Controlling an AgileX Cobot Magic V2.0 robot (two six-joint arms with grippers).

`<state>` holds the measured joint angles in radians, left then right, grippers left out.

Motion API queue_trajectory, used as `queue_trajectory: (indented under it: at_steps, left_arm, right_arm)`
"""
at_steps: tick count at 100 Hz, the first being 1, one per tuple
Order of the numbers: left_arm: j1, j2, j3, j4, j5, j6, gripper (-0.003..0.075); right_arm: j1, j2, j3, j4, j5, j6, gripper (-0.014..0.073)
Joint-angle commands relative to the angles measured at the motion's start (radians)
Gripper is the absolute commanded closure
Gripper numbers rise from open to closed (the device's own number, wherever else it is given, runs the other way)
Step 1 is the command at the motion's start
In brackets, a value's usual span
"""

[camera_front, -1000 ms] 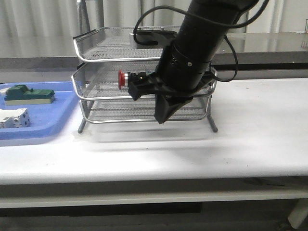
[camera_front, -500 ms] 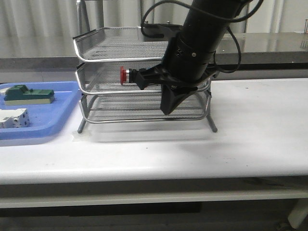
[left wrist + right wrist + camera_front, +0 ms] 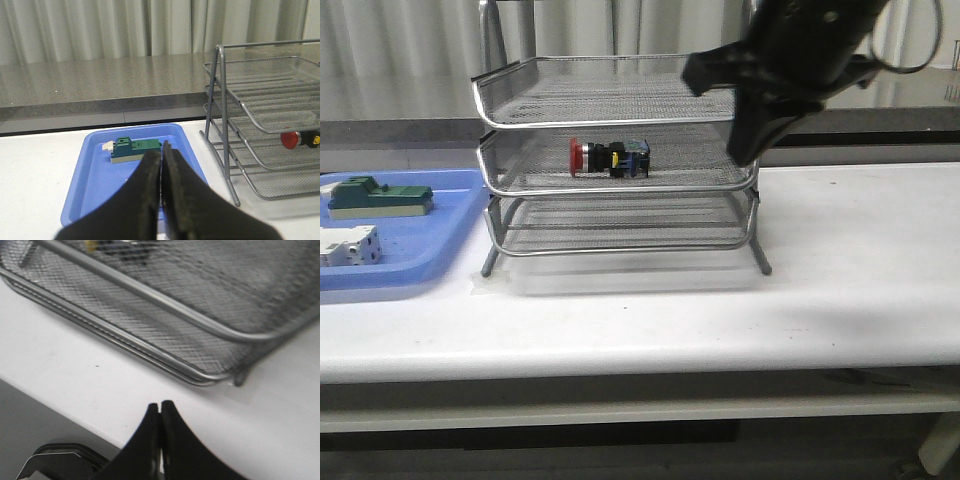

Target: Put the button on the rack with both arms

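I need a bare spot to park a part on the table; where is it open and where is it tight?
Open: table right of the rack, and the front strip. Tight: blue tray on the left holds parts; the button sits on the middle tier.

From my right wrist camera I see the right gripper (image 3: 160, 412) at six o'clock, its two dark jaws pressed together with nothing between them. Beyond the tips lies the white tabletop (image 3: 75, 365). The wire-mesh rack (image 3: 200, 315) fills the view from ten o'clock to three o'clock, blurred, one foot touching the tabletop. A dark shape with a yellow bit sits at eleven o'clock, too blurred to identify.
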<state>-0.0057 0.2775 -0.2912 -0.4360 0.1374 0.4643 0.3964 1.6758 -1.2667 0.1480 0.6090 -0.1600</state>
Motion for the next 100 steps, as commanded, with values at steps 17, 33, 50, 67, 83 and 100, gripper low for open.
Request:
queue_trajectory:
  at_steps: [17,33,50,67,83,100]
  left_arm:
    - [0.003,0.007,-0.028,-0.014,-0.073,-0.008,0.0716]
    - [0.003,0.007,-0.028,-0.014,-0.073,-0.008,0.0716]
    - [0.003,0.007,-0.028,-0.014,-0.073,-0.008,0.0716]
    - [0.003,0.007,-0.028,-0.014,-0.073,-0.008,0.0716]
    - [0.003,0.007,-0.028,-0.014,-0.073,-0.008,0.0716]
    - [0.003,0.007,-0.028,-0.014,-0.073,-0.008,0.0716]
  right_arm:
    - [-0.17,-0.311,0.177,-0.011,-0.149,0.004,0.0658]
    - [-0.256,-0.487,0.314,-0.011,-0.204,0.004,0.0658]
    - [-0.294,-0.671,0.455,-0.011,-0.288,0.004,0.0658]
    - [-0.294,-0.837,0.579,-0.011,-0.353,0.004,0.0658]
    - [-0.294,-0.985,0.673,-0.01,-0.38,0.004,0.0658]
    - [-0.294,-1.147,0.736,-0.01,-0.376,0.004,0.0658]
